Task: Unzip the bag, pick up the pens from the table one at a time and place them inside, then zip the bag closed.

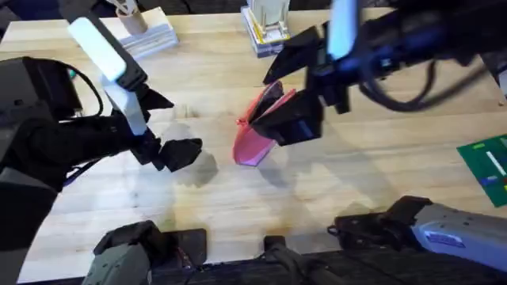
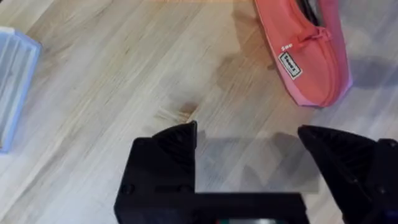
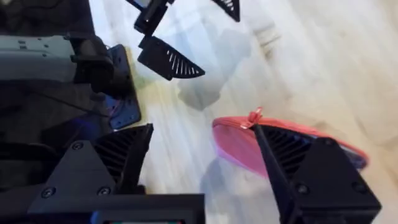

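Note:
The pink bag lies tilted near the middle of the table; its upper end gapes, dark inside. My right gripper reaches in from the upper right and hovers open over that end. In the right wrist view its fingers are spread, one above the bag beside the red zipper pull. Left of the bag, my left gripper stands open and empty. The left wrist view has its fingers over bare wood, apart from the bag. The pens stick out of a cup at the back left.
White boxes stand at the back left and a white holder at the back centre. A green board lies at the right edge. A pale blue tray sits to one side in the left wrist view.

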